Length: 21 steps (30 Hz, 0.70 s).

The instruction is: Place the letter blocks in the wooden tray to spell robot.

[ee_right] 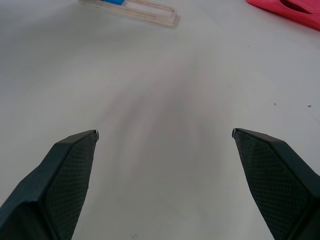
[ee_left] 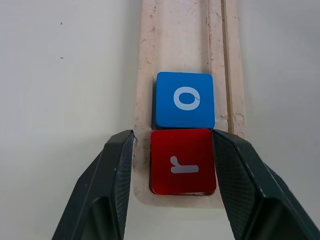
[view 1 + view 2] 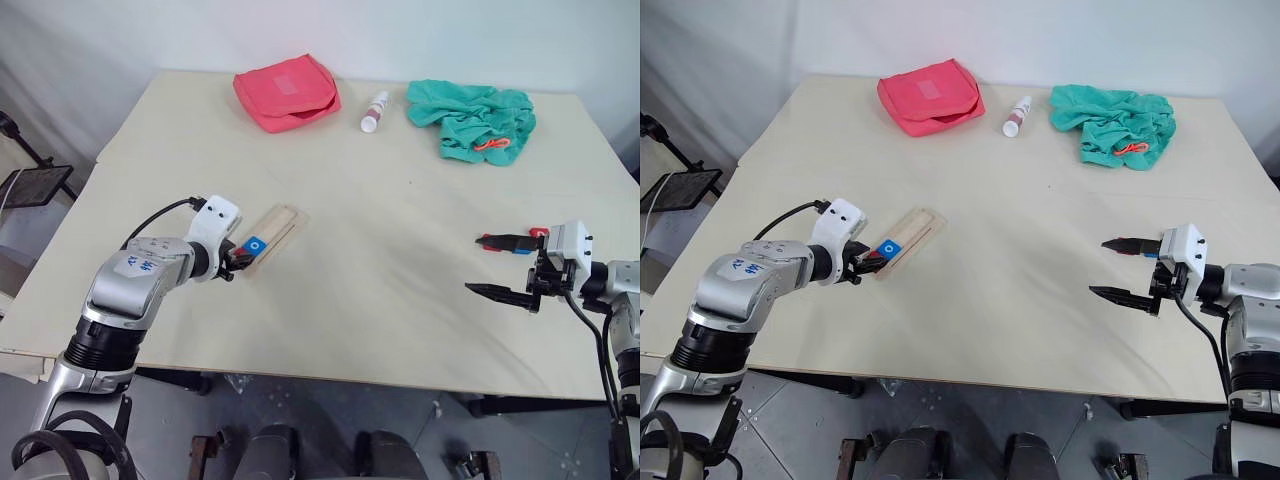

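Observation:
The wooden tray (image 3: 282,220) lies slantwise on the left part of the table. At its near end lies a red "r" block (image 2: 182,161), and a blue "o" block (image 2: 185,100) touches it on the far side. My left gripper (image 2: 172,134) sits at that end of the tray, its fingers (image 2: 117,170) close on either side of the red block. In the eye views the blue block (image 3: 257,243) shows just past the left gripper (image 3: 238,258). My right gripper (image 3: 476,262) hovers open over bare table at the right, holding nothing.
At the table's far edge lie a pink pouch (image 3: 287,97), a small white bottle (image 3: 375,110) and a crumpled green cloth (image 3: 470,118). A black stand (image 3: 35,185) is off the table's left side. The tabletop (image 3: 390,260) between my arms is bare.

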{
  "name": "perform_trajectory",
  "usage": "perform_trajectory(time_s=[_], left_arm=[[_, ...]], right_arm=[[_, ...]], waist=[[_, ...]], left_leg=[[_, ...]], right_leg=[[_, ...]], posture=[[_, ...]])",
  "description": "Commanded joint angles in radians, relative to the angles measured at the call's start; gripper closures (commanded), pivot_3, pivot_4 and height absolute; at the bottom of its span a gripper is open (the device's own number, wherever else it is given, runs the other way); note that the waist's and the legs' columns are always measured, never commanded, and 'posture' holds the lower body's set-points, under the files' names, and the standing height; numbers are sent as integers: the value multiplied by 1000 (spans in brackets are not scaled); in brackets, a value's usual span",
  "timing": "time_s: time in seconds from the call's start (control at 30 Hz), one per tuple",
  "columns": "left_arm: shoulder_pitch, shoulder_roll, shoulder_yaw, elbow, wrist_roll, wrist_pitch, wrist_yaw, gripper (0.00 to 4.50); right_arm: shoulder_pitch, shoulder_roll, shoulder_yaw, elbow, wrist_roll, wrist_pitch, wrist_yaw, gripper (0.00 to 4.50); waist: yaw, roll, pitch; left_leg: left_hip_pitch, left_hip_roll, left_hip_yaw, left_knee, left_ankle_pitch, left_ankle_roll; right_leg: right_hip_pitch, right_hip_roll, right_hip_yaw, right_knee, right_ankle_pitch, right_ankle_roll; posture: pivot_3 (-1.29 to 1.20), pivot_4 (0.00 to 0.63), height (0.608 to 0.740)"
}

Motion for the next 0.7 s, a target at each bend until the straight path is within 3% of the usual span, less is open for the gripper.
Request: perform_trajectory(time_s=[0.03,0.37,0.53,0.7], left_arm=[[-11,-7,3,-12,4,11,-18,1477],[-3,12,-30,6,36,-9,-55,1477],[-8,12,-32,0,48,4,-60,107],[-2,9,-60,-15,56,20,-76,17]], right_arm=[[8,-16,-14,-21,6,1,-8,0],[0,-17,-5,-19,-1,10,-11,0],[-3,-18,-3,-16,-7,13,-13,0],[-10,-20,0,-12,-12,15,-12,0]], waist=[[0,0,0],[0,0,0],[0,0,0],[0,0,0]], left_leg=[[0,0,0,0,0,0],[0,0,0,0,0,0],[0,0,0,0,0,0],[0,0,0,0,0,0]], right_leg=[[0,0,0,0,0,0],[0,0,0,0,0,0],[0,0,0,0,0,0],[0,0,0,1,0,0]], posture=[[0,150,740],[0,150,740],[0,150,740],[0,150,740]])
